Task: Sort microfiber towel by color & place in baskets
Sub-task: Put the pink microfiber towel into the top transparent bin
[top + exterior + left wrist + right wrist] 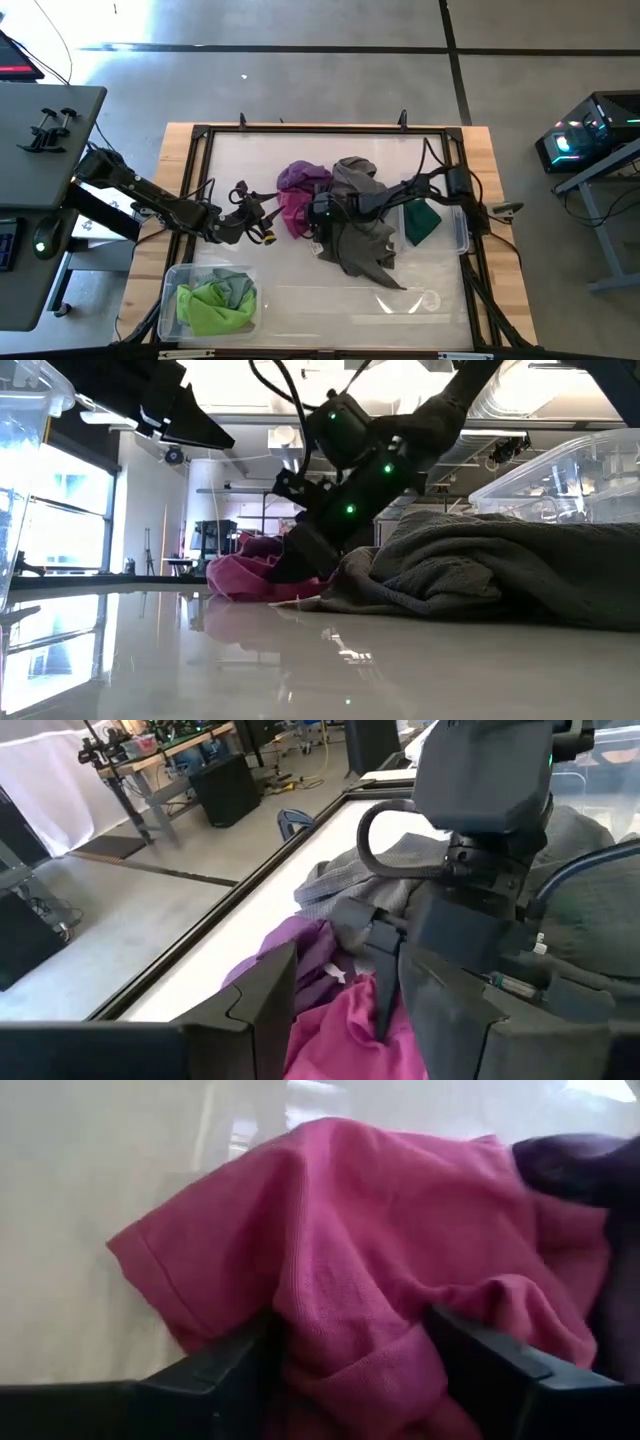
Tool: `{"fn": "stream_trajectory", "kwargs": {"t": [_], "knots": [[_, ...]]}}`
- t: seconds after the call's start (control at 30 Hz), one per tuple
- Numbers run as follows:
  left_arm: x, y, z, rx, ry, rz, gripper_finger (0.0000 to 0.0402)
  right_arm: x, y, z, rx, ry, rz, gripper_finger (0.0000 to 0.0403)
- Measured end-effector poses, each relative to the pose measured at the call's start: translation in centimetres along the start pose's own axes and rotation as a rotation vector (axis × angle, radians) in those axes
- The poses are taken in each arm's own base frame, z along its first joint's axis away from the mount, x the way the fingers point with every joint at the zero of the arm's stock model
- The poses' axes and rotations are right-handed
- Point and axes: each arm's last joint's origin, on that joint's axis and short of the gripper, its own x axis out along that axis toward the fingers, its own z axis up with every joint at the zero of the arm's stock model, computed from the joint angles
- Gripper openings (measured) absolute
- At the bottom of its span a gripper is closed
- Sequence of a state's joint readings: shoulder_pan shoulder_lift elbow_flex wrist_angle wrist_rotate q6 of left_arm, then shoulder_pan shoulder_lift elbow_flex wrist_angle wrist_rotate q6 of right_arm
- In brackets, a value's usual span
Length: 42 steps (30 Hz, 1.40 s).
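Observation:
A heap of microfiber towels lies mid-table: a purple towel (300, 178), a magenta towel (293, 215) and a large grey towel (365, 225). My right gripper (318, 218) is down at the heap's left side, open, astride a raised fold of the magenta towel (350, 1250). My left gripper (262, 218) hovers just left of the heap, open, with nothing between its fingers (255, 1005). One basket (172, 285) at the near left holds lime green and muted green towels. Another basket (462, 238) at the right holds a dark green towel (422, 222). My right gripper comes slanting down from the table's right side, and its open fingers (225, 1370) stand on either side of a raised fold of the magenta towel (350, 1350). The cloth bulges against both inner sides. The towel rests on the table, slack, not lifted.
A clear plastic piece (400, 300) lies near the table's front edge. A black frame (205, 150) rims the white work surface. The two arms are close together over the heap's left side, and bare surface lies at the far side and near left centre.

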<state>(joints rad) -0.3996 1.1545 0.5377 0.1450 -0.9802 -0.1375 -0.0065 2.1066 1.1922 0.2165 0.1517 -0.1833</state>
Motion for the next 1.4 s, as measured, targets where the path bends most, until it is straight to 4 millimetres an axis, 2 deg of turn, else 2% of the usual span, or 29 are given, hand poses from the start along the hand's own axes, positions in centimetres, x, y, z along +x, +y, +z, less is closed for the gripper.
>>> {"fn": "stream_trajectory", "kwargs": {"t": [0.13, 0.27, 0.37, 0.43, 0.53, 0.67, 0.77, 0.87, 0.97, 1.1, 1.17, 1.27, 1.33, 1.4], "knots": [[0.0, 0.0, 0.0, 0.001, 0.000, 0.000, 0.0165, 0.7, -0.4, -0.6, 0.077, 0.012, 0.018, 0.0176], [-0.2, 0.0, -0.2, 0.011, 0.006, 0.028, 0.0165, 0.4, -0.6, -0.5, 0.131, 0.025, 0.008, 0.0110], [-0.5, 0.1, -0.7, 0.032, 0.025, 0.084, 0.0165, -1.0, 0.3, 0.2, 0.130, 0.056, 0.006, 0.0053], [-0.7, 0.2, -1.2, 0.042, 0.039, 0.123, 0.0165, -2.8, 1.3, 1.0, 0.123, 0.094, 0.006, 0.0023], [-1.0, 0.4, -1.9, 0.041, 0.061, 0.156, 0.0165, -6.7, 3.1, 2.8, 0.095, 0.116, -0.064, 0.0023], [-1.1, 0.6, -2.3, 0.022, 0.080, 0.170, 0.0165, -13.9, 5.1, 5.4, 0.028, 0.063, -0.204, 0.0043], [-1.1, 0.6, -2.4, 0.018, 0.081, 0.172, 0.0165, -19.9, 5.9, 6.0, 0.023, 0.038, -0.293, 0.0035], [-1.1, 0.6, -2.4, 0.019, 0.082, 0.172, 0.0165, -26.1, 5.4, 5.6, 0.109, 0.005, -0.320, 0.0020], [-1.1, 0.6, -2.4, 0.018, 0.081, 0.172, 0.0165, -31.9, 4.5, 4.3, 0.229, -0.039, -0.313, 0.0020], [-1.1, 0.6, -2.4, 0.018, 0.080, 0.174, 0.0165, -38.8, 2.2, 2.3, 0.453, -0.080, -0.250, 0.0022], [-1.1, 0.6, -2.4, 0.018, 0.079, 0.178, 0.0165, -41.2, 1.1, 1.4, 0.525, -0.062, -0.231, 0.0022], [-1.1, 0.6, -2.3, 0.013, 0.074, 0.184, 0.0165, -43.3, -0.3, 0.3, 0.630, 0.068, -0.217, 0.0022], [-1.1, 0.6, -2.3, 0.008, 0.071, 0.184, 0.0165, -43.4, -0.3, 0.2, 0.694, 0.125, -0.165, 0.0022], [-1.1, 0.6, -2.2, -0.001, 0.067, 0.184, 0.0165, -42.8, 0.0, 0.2, 0.683, 0.158, -0.114, 0.0022]]}}
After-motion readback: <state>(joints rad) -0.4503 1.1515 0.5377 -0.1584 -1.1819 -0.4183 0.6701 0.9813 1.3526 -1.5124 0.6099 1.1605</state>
